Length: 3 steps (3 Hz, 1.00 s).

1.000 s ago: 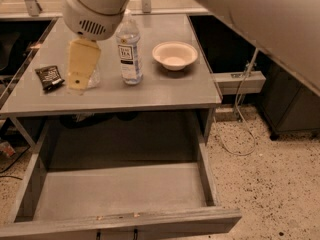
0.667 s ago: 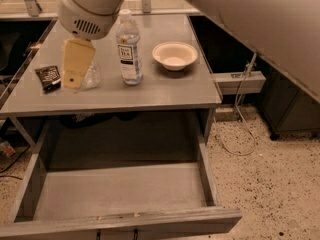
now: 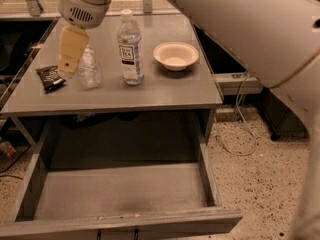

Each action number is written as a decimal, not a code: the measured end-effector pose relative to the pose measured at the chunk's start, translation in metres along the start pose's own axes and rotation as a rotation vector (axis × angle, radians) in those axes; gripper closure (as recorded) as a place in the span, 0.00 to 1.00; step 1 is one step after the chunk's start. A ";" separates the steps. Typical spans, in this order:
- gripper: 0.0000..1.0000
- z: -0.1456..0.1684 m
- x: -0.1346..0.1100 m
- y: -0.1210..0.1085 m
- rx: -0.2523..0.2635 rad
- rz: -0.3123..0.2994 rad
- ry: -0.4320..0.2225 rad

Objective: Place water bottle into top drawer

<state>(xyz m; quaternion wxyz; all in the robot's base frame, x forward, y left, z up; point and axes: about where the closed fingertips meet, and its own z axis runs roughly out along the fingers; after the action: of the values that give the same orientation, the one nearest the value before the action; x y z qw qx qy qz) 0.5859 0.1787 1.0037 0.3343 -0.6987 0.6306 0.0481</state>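
Observation:
The water bottle, small, clear and crinkled, stands on the grey tabletop at the left. My gripper hangs just to the left of it, close beside its upper part, under the white wrist housing. The bottle rests on the table and is not lifted. The top drawer is pulled wide open below the tabletop. Its flat grey floor is bare and its scuffed front panel is nearest to me.
A taller clear bottle with a white-and-dark label stands right of the water bottle. A white bowl sits further right. A dark snack packet lies at the table's left edge. My white arm crosses the upper right. A cable lies on the speckled floor.
My gripper has shifted left and slightly up, so the water bottle now shows to its right instead of being covered. The bottle, the drawer and the other things have not moved.

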 end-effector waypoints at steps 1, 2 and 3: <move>0.00 0.022 0.005 -0.005 -0.073 0.019 0.008; 0.00 0.020 0.003 -0.004 -0.069 0.011 0.000; 0.00 0.038 0.004 -0.007 -0.086 0.022 0.062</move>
<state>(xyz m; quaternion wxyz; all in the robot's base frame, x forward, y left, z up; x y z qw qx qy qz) 0.6065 0.1952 0.9758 0.2835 -0.7067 0.6457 0.0572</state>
